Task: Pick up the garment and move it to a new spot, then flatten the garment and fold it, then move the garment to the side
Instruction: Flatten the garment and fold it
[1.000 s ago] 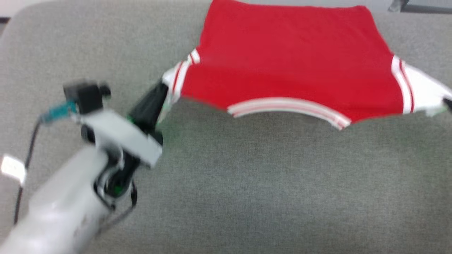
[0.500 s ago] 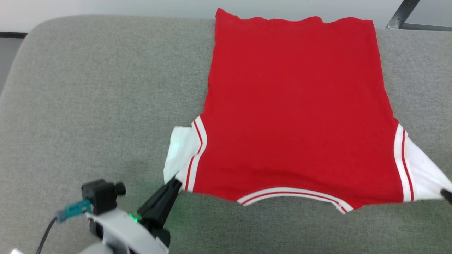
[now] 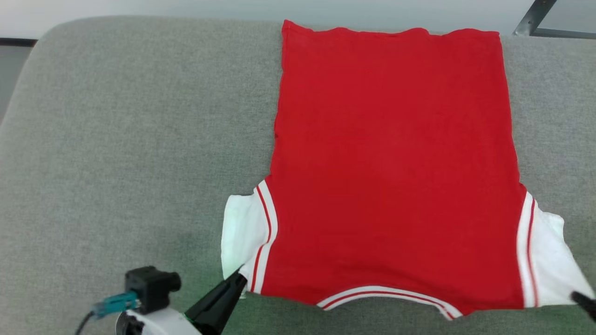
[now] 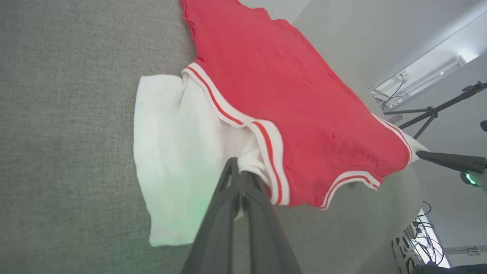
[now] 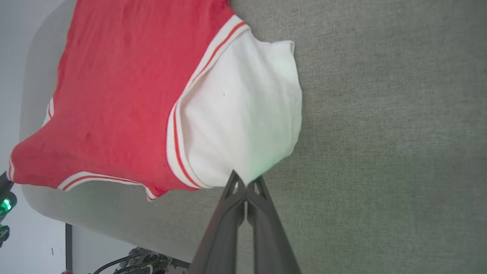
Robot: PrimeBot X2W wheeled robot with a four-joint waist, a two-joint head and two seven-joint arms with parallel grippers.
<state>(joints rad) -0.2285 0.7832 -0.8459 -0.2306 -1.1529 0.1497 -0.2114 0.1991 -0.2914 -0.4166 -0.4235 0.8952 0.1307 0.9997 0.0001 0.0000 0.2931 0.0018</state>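
The garment (image 3: 396,153) is a red T-shirt with white sleeves and striped trim, spread flat on the grey cushion, collar toward me. My left gripper (image 3: 238,279) is shut on the near corner of its left white sleeve (image 4: 179,152), seen pinched in the left wrist view (image 4: 237,171). At the frame's right edge my right gripper (image 3: 579,297) is shut on the near corner of the right white sleeve (image 5: 243,110), its closed tips (image 5: 246,182) nipping the cloth. The garment (image 5: 121,87) lies stretched between both grips.
The grey upholstered surface (image 3: 130,139) extends wide to the left of the shirt; its far rounded edge meets a pale wall. A dark metal stand leg (image 3: 531,18) shows at the top right. Tripod legs (image 4: 437,110) and floor cables stand beyond the cushion.
The head camera has tilted, so the whole shirt now shows. The shirt has been drawn out flat toward me, both grippers keeping hold of the sleeve corners; the sleeves now lie lower and flatter.
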